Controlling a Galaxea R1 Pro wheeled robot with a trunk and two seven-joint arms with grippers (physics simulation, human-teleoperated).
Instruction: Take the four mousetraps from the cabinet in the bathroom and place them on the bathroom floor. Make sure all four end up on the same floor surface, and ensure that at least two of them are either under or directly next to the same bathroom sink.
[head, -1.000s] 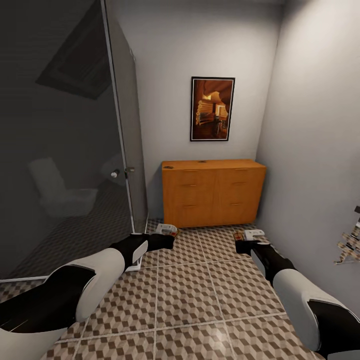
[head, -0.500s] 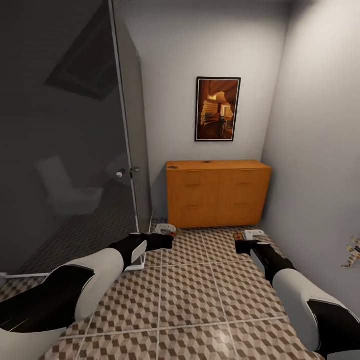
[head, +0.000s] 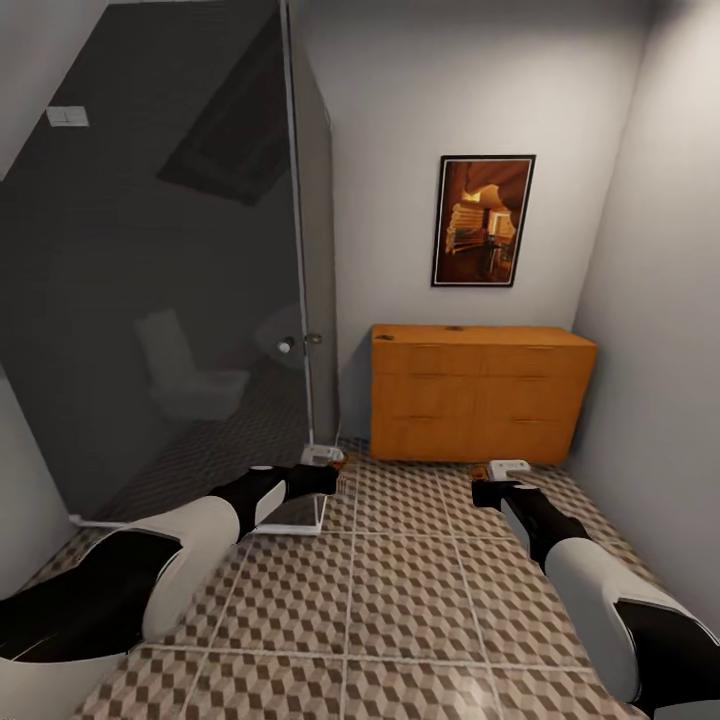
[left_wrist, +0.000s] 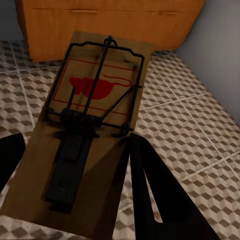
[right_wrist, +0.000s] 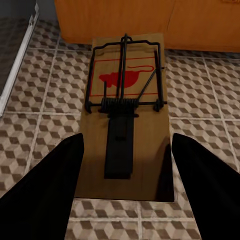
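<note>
Progress, judged from the head view, is partial: the low orange-brown wooden cabinet (head: 482, 392) stands with its drawers shut against the far wall, and the cube-patterned tiled floor (head: 400, 610) lies between it and both arms.

By the left wrist view, a flat brown wooden mousetrap (left_wrist: 92, 120) with dark wire is held in the left gripper (left_wrist: 75, 190).

By the right wrist view, a second like trap (right_wrist: 127, 112) is clamped between the right gripper's fingers (right_wrist: 45, 195); both remain to be laid down, and no sink is seen.

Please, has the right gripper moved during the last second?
Yes: the right gripper swung left, from the right end of the low orange-brown wooden cabinet towards its middle.
</note>
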